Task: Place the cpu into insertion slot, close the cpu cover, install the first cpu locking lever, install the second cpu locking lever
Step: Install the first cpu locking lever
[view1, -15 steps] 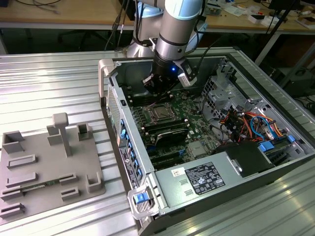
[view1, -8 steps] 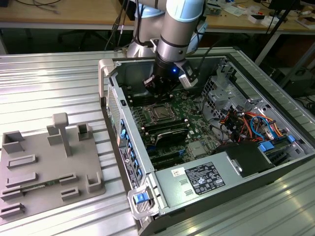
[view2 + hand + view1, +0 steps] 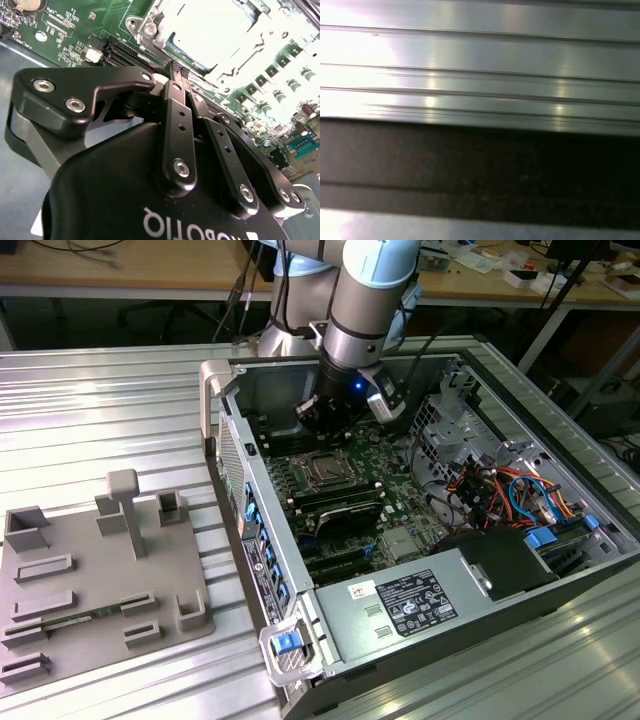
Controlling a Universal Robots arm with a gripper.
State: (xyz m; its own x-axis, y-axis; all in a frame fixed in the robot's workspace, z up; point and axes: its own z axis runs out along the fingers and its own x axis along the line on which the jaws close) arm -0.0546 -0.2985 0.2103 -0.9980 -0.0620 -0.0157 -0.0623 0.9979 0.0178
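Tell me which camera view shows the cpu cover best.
The exterior view: the cpu cover shows whole as a square silver frame lying flat on the green board, just below the hand. The second wrist view catches it beyond the shut fingers, washed out by glare. The first wrist view shows ribbed metal surface.

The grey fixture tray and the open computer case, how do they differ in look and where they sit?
The grey fixture tray is a flat plastic plate with low blocks and posts, while the computer case is a deep metal box packed with a green board and coloured cables. The tray lies at the exterior view's left; the case lies to its right, with the gripper inside it. Both rest on the ribbed metal table.
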